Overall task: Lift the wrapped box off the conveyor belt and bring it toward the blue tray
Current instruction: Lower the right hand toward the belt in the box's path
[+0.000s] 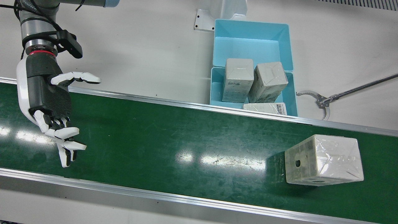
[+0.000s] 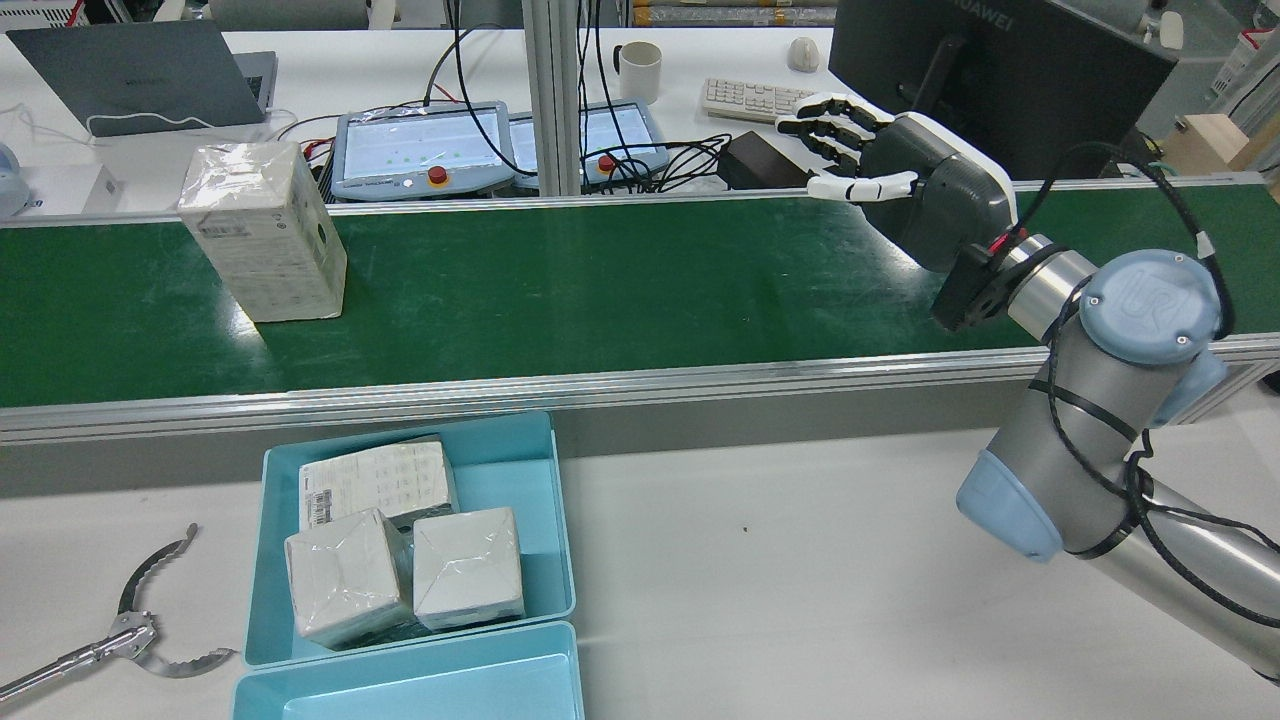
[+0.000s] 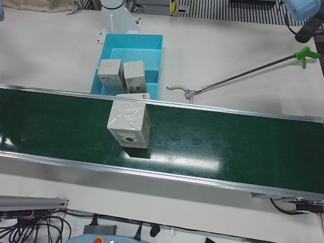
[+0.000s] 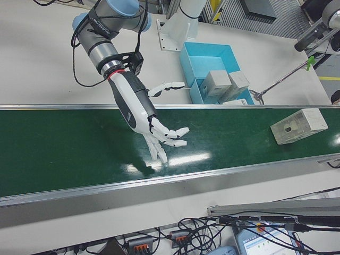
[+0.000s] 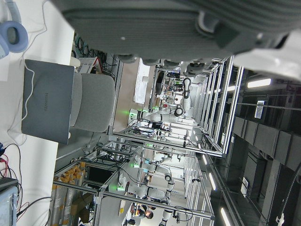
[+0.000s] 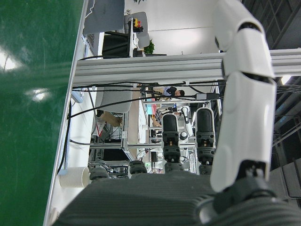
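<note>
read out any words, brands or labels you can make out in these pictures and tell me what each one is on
"HUAWEI": back of the monitor behind the conveyor belt.
"HUAWEI": lid of the grey laptop, sideways in the left hand view.
"UR": blue joint cap on the right arm.
Barcode label on the flat box in the blue tray: too small to read.

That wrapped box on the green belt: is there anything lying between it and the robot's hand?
No. In the front view, only bare green belt stretches between the right hand and the wrapped box. The rear view shows the same.
</note>
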You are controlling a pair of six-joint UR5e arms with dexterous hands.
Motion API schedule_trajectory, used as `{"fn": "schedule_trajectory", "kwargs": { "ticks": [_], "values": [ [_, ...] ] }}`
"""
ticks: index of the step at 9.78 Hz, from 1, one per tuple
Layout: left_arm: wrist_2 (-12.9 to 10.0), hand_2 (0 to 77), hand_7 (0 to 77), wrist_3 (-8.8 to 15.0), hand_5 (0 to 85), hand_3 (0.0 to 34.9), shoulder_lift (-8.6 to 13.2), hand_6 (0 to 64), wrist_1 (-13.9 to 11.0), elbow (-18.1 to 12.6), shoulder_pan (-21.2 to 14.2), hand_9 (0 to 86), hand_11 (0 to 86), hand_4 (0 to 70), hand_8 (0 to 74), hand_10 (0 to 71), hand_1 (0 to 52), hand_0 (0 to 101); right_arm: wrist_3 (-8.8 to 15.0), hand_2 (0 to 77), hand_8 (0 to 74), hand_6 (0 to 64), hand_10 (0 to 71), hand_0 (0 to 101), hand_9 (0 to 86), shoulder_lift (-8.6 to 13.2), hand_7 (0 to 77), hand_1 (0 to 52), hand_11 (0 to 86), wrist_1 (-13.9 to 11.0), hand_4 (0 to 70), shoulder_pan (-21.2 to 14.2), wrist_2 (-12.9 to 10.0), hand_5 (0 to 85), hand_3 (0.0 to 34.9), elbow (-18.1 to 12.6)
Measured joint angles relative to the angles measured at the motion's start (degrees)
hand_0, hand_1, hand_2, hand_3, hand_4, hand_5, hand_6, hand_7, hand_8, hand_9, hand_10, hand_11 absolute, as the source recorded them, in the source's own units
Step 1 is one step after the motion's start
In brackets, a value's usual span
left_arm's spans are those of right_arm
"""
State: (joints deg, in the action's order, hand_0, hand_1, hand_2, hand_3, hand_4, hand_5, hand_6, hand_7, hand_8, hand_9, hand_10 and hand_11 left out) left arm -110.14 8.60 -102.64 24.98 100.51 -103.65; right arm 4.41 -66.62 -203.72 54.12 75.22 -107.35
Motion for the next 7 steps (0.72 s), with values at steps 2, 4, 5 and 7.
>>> {"fn": "schedule_trajectory", "kwargs": {
  "ticks": [2, 4, 5, 7],
  "values": [
    [0.00, 0.5, 0.0, 0.00, 1.1, 0.0, 0.00, 0.0, 0.00, 0.00, 0.00, 0.0, 0.0, 0.0, 0.0, 0.5, 0.0, 0, -0.10, 20.7, 0.0, 3.8, 0.0, 47, 4.9, 1.11, 25.1, 15.3, 1.1, 0.11, 12.5, -0.91, 0.02, 36.5, 20.1, 1.23],
    [0.00, 0.5, 0.5, 0.00, 1.1, 0.0, 0.00, 0.0, 0.00, 0.00, 0.00, 0.0, 0.0, 0.0, 0.0, 0.5, 0.0, 0, -0.40, 22.9, 0.0, 3.8, 0.0, 48, 4.9, 3.02, 25.1, 18.5, 1.1, 0.15, 11.5, -1.08, 0.16, 36.5, 19.4, 2.90],
    [0.00, 0.5, 0.5, 0.00, 1.1, 0.0, 0.00, 0.0, 0.00, 0.00, 0.00, 0.0, 0.0, 0.0, 0.0, 0.5, 0.0, 0, -0.48, 22.9, 0.0, 2.7, 0.0, 50, 4.9, 3.48, 20.7, 18.5, 1.1, 0.13, 9.8, -0.78, 0.25, 36.0, 20.1, 3.29],
    [0.00, 0.5, 0.0, 0.00, 1.1, 0.0, 0.00, 0.0, 0.00, 0.00, 0.00, 0.0, 0.0, 0.0, 0.0, 0.5, 0.0, 0, -0.48, 22.9, 0.0, 2.7, 0.0, 50, 4.9, 3.84, 20.7, 18.5, 1.1, 0.11, 9.8, -0.27, 0.29, 36.0, 20.1, 3.62]
  ]
}}
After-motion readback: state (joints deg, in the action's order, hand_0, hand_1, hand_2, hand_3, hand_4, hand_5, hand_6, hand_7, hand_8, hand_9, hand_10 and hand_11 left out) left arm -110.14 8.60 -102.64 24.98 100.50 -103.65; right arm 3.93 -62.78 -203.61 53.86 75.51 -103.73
